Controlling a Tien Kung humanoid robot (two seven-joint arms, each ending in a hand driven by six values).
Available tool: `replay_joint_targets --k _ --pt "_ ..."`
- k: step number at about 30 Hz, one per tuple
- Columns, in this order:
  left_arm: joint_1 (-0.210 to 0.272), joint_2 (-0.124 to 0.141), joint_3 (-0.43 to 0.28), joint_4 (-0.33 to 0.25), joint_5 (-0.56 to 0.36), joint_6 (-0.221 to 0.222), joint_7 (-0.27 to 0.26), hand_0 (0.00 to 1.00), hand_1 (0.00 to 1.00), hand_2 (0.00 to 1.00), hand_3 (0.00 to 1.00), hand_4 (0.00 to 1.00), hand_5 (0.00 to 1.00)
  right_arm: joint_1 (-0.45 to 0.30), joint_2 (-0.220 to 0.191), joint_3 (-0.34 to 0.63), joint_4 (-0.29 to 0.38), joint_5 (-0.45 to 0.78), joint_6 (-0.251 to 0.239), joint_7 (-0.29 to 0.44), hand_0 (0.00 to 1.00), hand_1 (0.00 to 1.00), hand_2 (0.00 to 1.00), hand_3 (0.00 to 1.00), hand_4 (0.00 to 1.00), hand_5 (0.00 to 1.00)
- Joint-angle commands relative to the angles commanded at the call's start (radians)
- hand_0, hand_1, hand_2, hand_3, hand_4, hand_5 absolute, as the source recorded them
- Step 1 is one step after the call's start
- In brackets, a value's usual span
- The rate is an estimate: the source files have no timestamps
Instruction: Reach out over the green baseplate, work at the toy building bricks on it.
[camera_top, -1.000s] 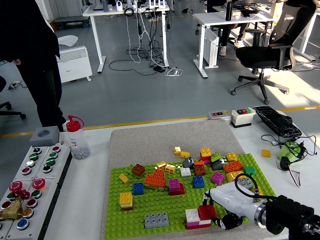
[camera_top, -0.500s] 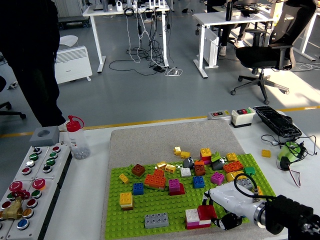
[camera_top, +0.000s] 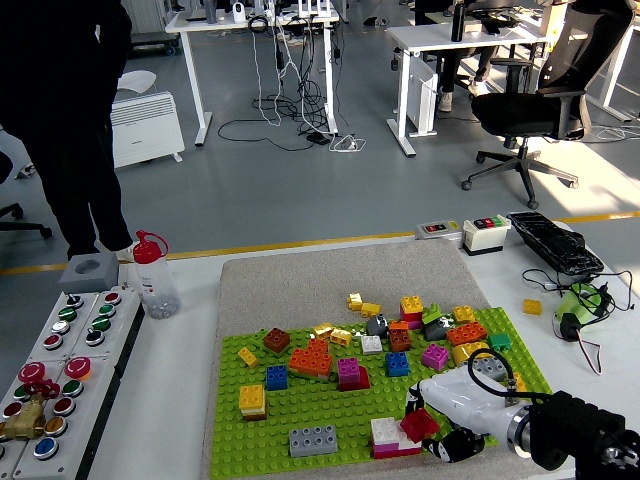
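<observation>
The right hand reaches over the green baseplate. Its fingers grip a tilted red brick. The brick sits atop a white-and-pink brick.

Robotics lab, desks, office chair, button panel

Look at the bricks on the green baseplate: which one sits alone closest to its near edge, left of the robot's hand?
The grey brick: flat, studs up, alone near the green baseplate's near edge, left of the right hand.
</observation>
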Motion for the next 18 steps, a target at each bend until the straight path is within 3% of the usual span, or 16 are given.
replay_joint_targets --k 18 --pt "0.003 -0.001 -0.002 0.0 0.005 0.0 0.001 0.728 0.779 0.8 0.668 0.474 0.998 -0.01 -0.001 0.03 0.006 -0.007 -0.003 0.006 0.138 0.342 0.729 0.737 0.71 0.175"
